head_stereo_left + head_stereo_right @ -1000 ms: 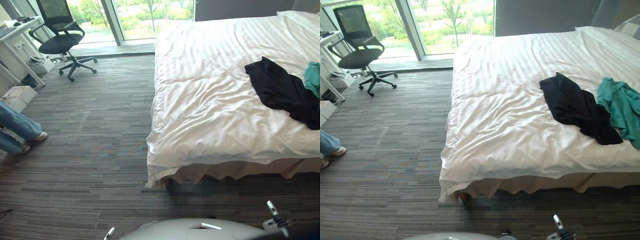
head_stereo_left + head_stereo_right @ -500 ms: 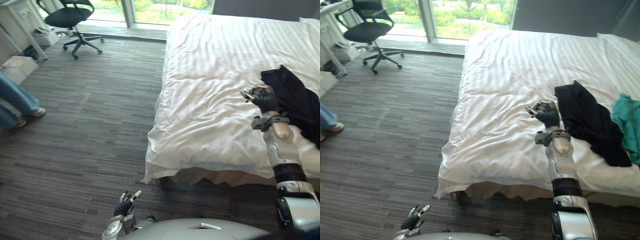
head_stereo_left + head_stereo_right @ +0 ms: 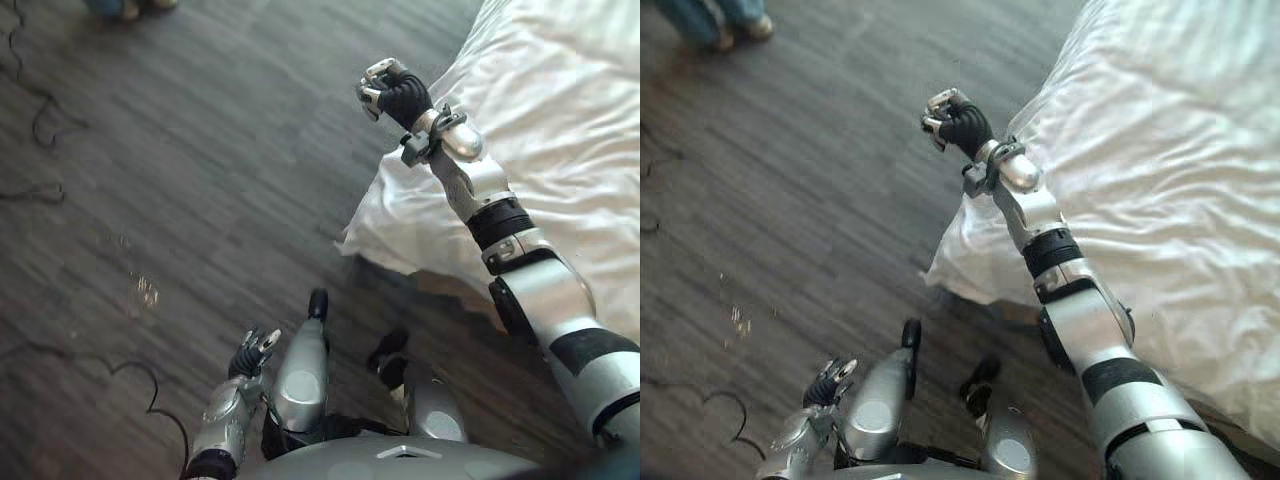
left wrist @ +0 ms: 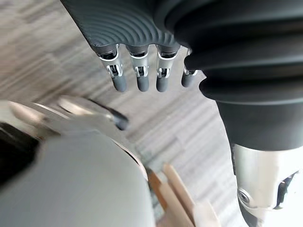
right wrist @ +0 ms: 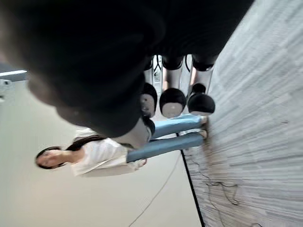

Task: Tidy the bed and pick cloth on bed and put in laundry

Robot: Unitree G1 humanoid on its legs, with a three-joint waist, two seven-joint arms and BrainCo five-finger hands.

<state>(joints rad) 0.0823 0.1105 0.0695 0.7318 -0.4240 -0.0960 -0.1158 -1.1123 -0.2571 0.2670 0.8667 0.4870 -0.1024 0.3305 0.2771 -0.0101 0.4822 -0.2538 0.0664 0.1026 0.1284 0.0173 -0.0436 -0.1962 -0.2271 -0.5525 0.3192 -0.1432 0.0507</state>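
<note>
The bed (image 3: 560, 120) is covered by a white striped duvet (image 3: 400, 215). The duvet is creased, and one corner hangs down over the bed's corner toward the grey-brown carpeted floor (image 3: 200, 160).

The right robot hand (image 3: 392, 95) is held out on a nearly straight arm just off that corner of the bed. It is above the floor and apart from the duvet, while its forearm crosses in front of the duvet's hanging edge. Its fingers (image 5: 173, 101) are curled in close to the palm and hold nothing.

The left robot hand (image 3: 252, 352) hangs low over the floor, well apart from the bed. Its fingers (image 4: 142, 82) are relaxed and loosely spread, and it too is empty.

A person (image 5: 118, 151) in a white top and blue jeans stands on the floor, well away from the bed. From the head views, the person's jeans and shoes (image 3: 715, 20) show far out past the bed's corner.
</note>
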